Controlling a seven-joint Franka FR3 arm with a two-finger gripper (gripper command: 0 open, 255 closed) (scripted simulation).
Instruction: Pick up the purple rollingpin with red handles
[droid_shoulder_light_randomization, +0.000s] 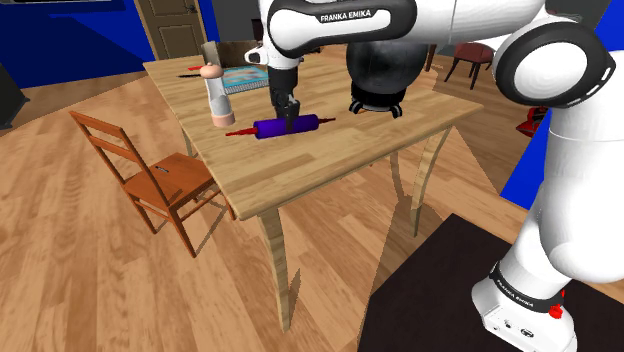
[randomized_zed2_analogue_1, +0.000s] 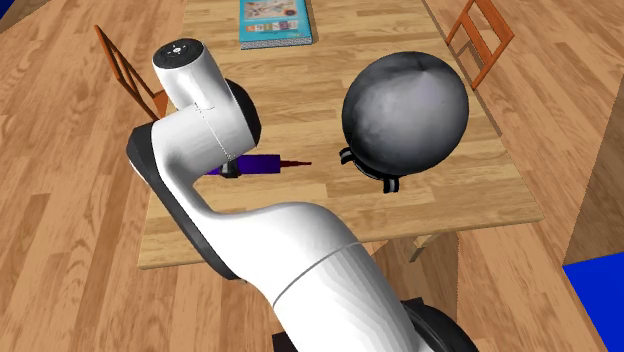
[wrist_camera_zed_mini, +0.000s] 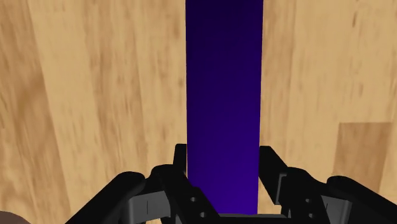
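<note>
The work surface is a light wooden table (droid_shoulder_light_randomization: 330, 165) on a wooden plank floor (droid_shoulder_light_randomization: 70, 260), with blue walls (droid_shoulder_light_randomization: 70, 35) and a brown door (droid_shoulder_light_randomization: 175, 25) behind it in the shoulder view. The rolling pin (droid_shoulder_light_randomization: 270, 128), with a purple barrel and thin red handles (droid_shoulder_light_randomization: 325, 122), lies flat near the middle of the table. The gripper (droid_shoulder_light_randomization: 288, 112) points straight down onto the barrel; in the wrist view the two black fingers (wrist_camera_zed_mini: 181, 167) press against opposite sides of the barrel (wrist_camera_zed_mini: 224, 83), closed to its width and clasping it. An upright pale cylinder with pinkish ends (droid_shoulder_light_randomization: 215, 95) stands near the handle on the shoulder view's left. A book (droid_shoulder_light_randomization: 245, 77) lies farther back, and a black round vessel on short feet (droid_shoulder_light_randomization: 380, 65) stands apart on the shoulder view's right. Bare tabletop separates the pin from the near table edge. A wooden chair (droid_shoulder_light_randomization: 150, 175) stands at the table side on the shoulder view's left, and a second chair (randomized_zed2_analogue_1: 480, 35) stands at the opposite side. The dark stand (droid_shoulder_light_randomization: 450, 290) occupies the lower right of the shoulder view. In the second exterior view the white arm (randomized_zed2_analogue_1: 200, 150) covers one end of the pin (randomized_zed2_analogue_1: 262, 164). In the wrist view the barrel runs out of frame, cutting off both handles.
</note>
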